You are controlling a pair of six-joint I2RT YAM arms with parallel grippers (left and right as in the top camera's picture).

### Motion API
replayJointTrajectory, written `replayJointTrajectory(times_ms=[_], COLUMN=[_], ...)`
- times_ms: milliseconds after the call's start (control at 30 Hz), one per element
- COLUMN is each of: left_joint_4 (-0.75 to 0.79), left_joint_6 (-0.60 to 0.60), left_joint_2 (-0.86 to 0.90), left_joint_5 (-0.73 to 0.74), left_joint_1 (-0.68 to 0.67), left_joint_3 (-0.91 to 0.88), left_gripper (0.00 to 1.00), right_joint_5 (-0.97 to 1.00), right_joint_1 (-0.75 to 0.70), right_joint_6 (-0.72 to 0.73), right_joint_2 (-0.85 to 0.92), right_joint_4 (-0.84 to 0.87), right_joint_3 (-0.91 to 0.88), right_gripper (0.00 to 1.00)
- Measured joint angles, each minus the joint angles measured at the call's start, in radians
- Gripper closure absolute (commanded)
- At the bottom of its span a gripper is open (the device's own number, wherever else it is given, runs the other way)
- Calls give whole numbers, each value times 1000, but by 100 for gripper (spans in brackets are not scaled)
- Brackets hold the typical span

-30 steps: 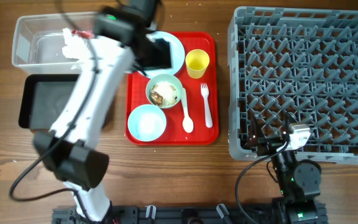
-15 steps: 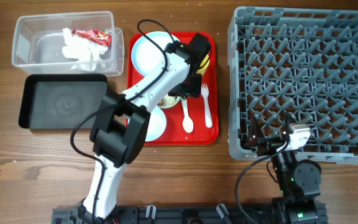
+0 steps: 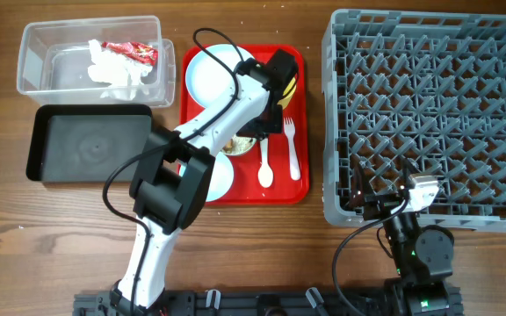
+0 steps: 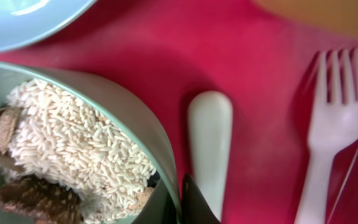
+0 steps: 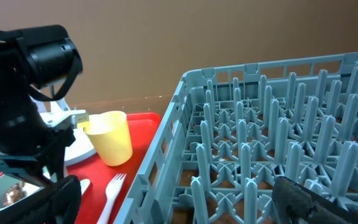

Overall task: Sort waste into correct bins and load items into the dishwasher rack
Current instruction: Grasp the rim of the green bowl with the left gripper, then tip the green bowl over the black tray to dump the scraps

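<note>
Bins, 2: 1 clear rectangular plastic tub (image 3: 38,53), 1 shallow black rectangular tray (image 3: 86,145).
Waste pcs, 2: 1 crumpled white paper napkin (image 3: 112,72), 1 small red snack wrapper (image 3: 132,51). Plus 1 heap of loose white rice w/ brown scraps (image 4: 73,146).
Light blue round bowls, 2: rice-filled bowl (image 4: 138,121), empty bowl (image 3: 223,180).
1 light blue round plate (image 3: 209,75).
1 small yellow cup (image 5: 109,137).
White plastic cutlery, 2 pcs: 1 spoon (image 3: 265,175), 1 fork (image 3: 292,158).
1 flat red serving tray (image 3: 279,190).
1 large grey plastic pegged rack (image 3: 429,114).
Robot arms, 2: left arm (image 3: 218,118), right arm (image 3: 420,250).

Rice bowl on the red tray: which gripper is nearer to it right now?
Left. The left gripper grips the rim of the rice bowl, one finger inside, one outside. The right gripper sits open by the front edge of the dishwasher rack, far off.
</note>
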Motion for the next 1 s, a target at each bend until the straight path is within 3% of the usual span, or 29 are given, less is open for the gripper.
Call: replayJointTrajectory(times_ms=[200,333,500,667,833,1000], left_joint_4=[-141,-164,-289,-324,-235,22], left_joint_6=[-1,18,130,342,567,622], left_joint_2=[-159,-397,-415,-415,-415,-415], left_joint_5=[29,85,253,496,793,1051], left_joint_1=[84,258,463,745,1003,1189], left_joint_3=[15,30,32,2,-215,-455], left_gripper=[96,96,96,96,96,96], right_joint_5=[0,0,0,0,0,0], right_joint_1=[0,0,0,0,0,0], right_joint_6=[0,0,0,0,0,0], right_joint_2=[0,0,0,0,0,0], right_joint_4=[0,0,0,0,0,0], right_joint_3=[0,0,0,0,0,0], right_gripper=[0,0,0,0,0,0])
